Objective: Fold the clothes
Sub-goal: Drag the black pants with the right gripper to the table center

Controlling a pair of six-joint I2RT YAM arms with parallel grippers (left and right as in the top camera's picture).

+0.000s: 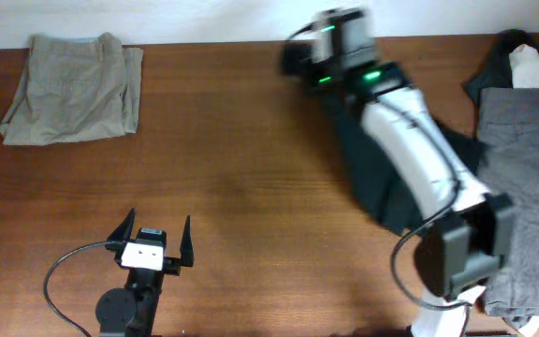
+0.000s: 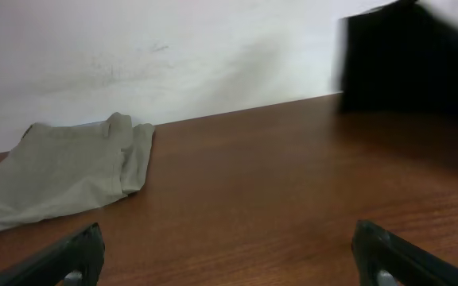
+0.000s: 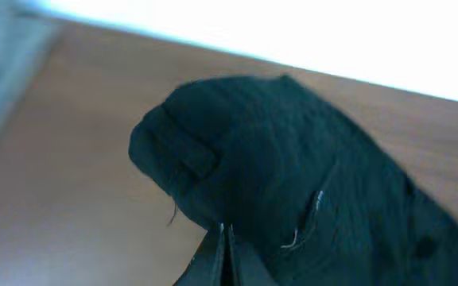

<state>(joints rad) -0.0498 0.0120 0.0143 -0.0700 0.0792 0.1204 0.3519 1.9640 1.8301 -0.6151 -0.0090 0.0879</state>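
Overhead, table: a brown wooden table (image 1: 251, 187) seen from above.
Overhead, left gripper: the left gripper (image 1: 154, 240) sits low near the front edge, left of centre. Its two dark fingers are spread wide with only bare wood between them.
Overhead, right gripper: a white arm reaches from the lower right up to the far edge, where the right gripper (image 1: 298, 62) meets a dark bunch of cloth. The jaw opening cannot be told from here.
Overhead, clothes: the black garment (image 1: 382, 183) lies under that arm, right of centre. A khaki garment (image 1: 73, 89) lies flat in the far left corner. A grey garment (image 1: 527, 168) covers the right edge, with a white garment (image 1: 536, 67) just behind it.

Left wrist, jaws: the finger tips show in the two bottom corners, far apart and holding nothing.
Left wrist, clothes: the khaki garment (image 2: 62, 171) lies at the left against a white wall (image 2: 173, 48). A blurred black shape fills the upper right.

Right wrist, jaws: the fingertips (image 3: 219, 253) meet in a closed point, pinching the black garment (image 3: 293, 159).
Right wrist, cloth: it bunches into a rounded fold above the blurred table.
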